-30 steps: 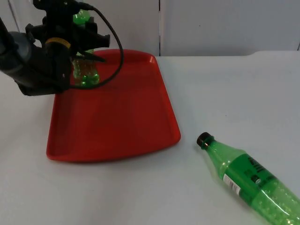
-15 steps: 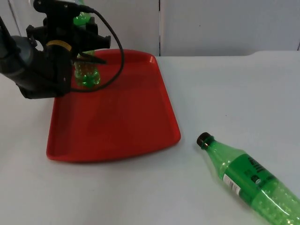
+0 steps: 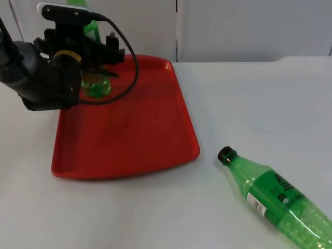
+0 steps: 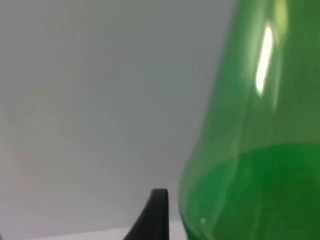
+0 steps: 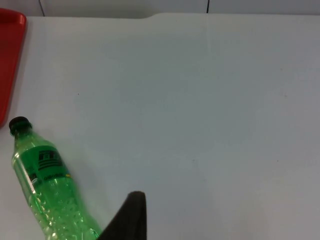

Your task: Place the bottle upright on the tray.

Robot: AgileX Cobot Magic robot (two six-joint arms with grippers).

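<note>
A green bottle stands upright in the far left corner of the red tray, its base on the tray floor. My left gripper is loosening around this bottle's upper body. Seen from the left wrist, the bottle's green shoulder looms close beside a black fingertip. A second green bottle with a black cap lies on its side on the white table, front right of the tray. The right wrist view also has this lying bottle. My right gripper waits above the table near it.
The grey partition wall closes the table right behind the tray. The tray's raised rim runs between the tray floor and the lying bottle. White table stretches to the right of the lying bottle.
The left gripper has moved down and opened wider around the bottle, and its base now rests on the tray. The lying bottle has not moved.
</note>
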